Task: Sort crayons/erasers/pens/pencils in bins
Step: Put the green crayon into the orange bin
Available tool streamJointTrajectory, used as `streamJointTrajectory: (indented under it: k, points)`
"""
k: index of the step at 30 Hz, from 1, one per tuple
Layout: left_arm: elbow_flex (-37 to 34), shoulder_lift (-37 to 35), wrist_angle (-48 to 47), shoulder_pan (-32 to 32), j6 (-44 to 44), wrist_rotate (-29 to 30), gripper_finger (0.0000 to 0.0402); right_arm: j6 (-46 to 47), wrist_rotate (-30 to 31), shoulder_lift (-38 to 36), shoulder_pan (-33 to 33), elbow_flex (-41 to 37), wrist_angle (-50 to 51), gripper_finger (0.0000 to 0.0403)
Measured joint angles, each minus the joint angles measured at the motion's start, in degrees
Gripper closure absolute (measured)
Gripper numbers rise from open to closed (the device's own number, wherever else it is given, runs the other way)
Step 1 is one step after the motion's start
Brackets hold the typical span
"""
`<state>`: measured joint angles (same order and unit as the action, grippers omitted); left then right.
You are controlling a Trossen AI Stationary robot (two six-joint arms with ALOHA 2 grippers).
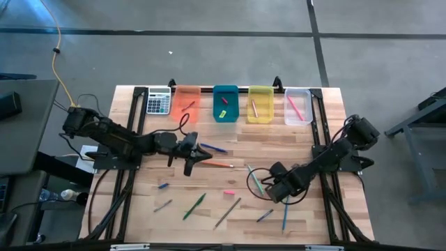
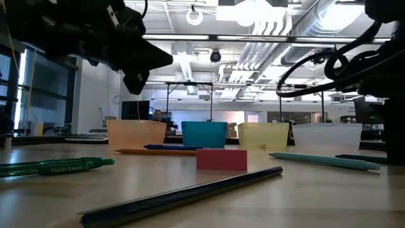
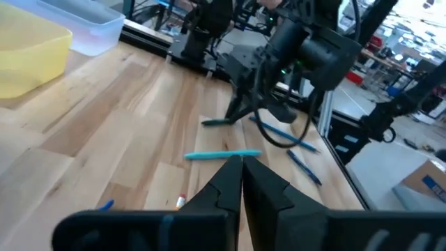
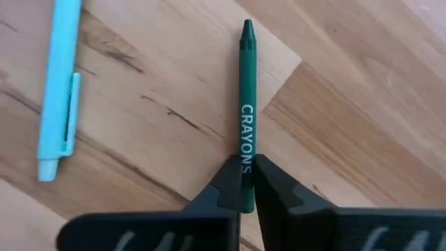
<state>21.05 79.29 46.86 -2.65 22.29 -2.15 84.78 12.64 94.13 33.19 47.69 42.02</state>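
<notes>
Wooden table (image 1: 293, 139), orange bin (image 1: 187, 103) holding crayon (image 1: 187, 107), teal bin (image 1: 225, 104) holding erasers (image 1: 223, 113)

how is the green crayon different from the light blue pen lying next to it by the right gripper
The green crayon is dark green with a pointed tip and white lettering reading CRAYONS; the light blue pen is pale, plain and has a clip along its side. The crayon is pinched between the fingers of the right gripper, while the pen lies free and untouched. The pen looks thicker than the crayon. Both are slim sticks lying on the wooden table, roughly parallel.
</notes>
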Motion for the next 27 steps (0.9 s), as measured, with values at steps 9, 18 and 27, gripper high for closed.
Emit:
streamJointTrajectory:
  k: [9,18,27]
  points:
    - [0.0,0.0,4.4,-2.9,0.0,-2.8,0.0350,-15.0,13.0,-8.0,-4.2,-0.4,-9.3,0.0388]
    - [0.0,1.5,13.0,-10.1,1.3,-8.7,0.0371,-44.3,8.9,-10.2,-16.5,-13.8,-63.1,0.0398]
    - [1.2,1.8,18.3,-10.2,2.8,-9.4,0.0360,-66.2,-0.8,-8.5,-22.5,-15.1,-90.3,0.0399]
